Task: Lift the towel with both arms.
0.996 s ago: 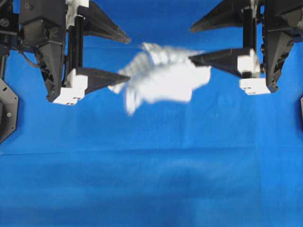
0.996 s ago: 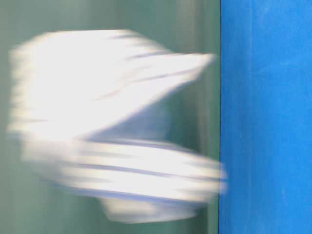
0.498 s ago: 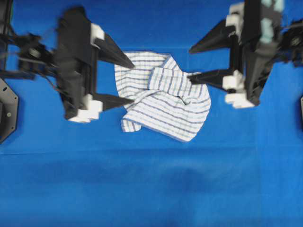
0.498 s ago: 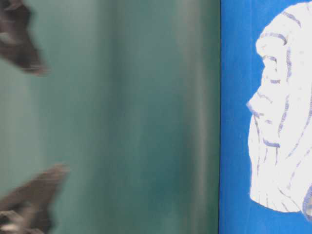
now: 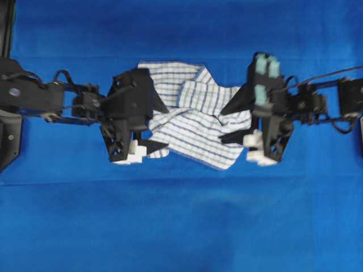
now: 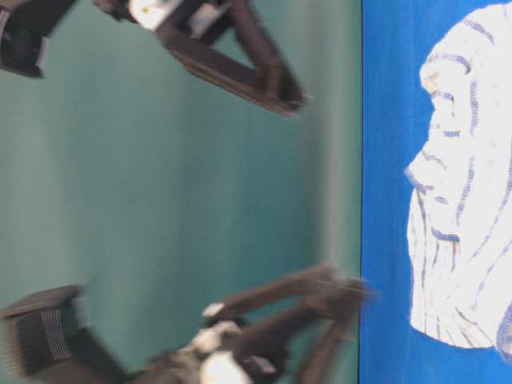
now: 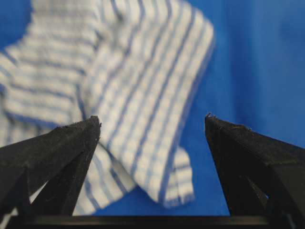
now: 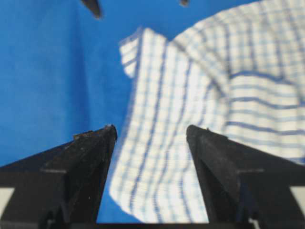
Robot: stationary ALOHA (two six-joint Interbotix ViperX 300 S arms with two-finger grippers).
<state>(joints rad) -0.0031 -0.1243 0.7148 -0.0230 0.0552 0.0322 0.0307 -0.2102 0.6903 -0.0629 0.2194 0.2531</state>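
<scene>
The towel (image 5: 193, 113) lies crumpled on the blue sheet (image 5: 181, 226) that covers the surface. A second ago it was a white blur up in the air between the two arms. Now it is flat on the sheet, and it has not moved in the last half second. So the towel fell, and nobody is holding it.

The arms have changed too. A second ago they were high up. Now both have come down lower, one on each side of the towel. The left gripper (image 5: 156, 127) is at the towel's left edge, and the right gripper (image 5: 229, 122) is at its right edge.

The fingers (image 7: 71, 143) of the left gripper are spread wide with nothing between them but the towel's corner below. The fingers (image 8: 90, 157) of the right gripper are spread wide too, with the striped cloth showing in the gap. Neither gripper has hold of anything.

The fingers are still well above the sheet, so they do not touch it.

I think the lift has to start over. Each gripper needs to pinch its own edge of the towel first, then both go up together.
</scene>
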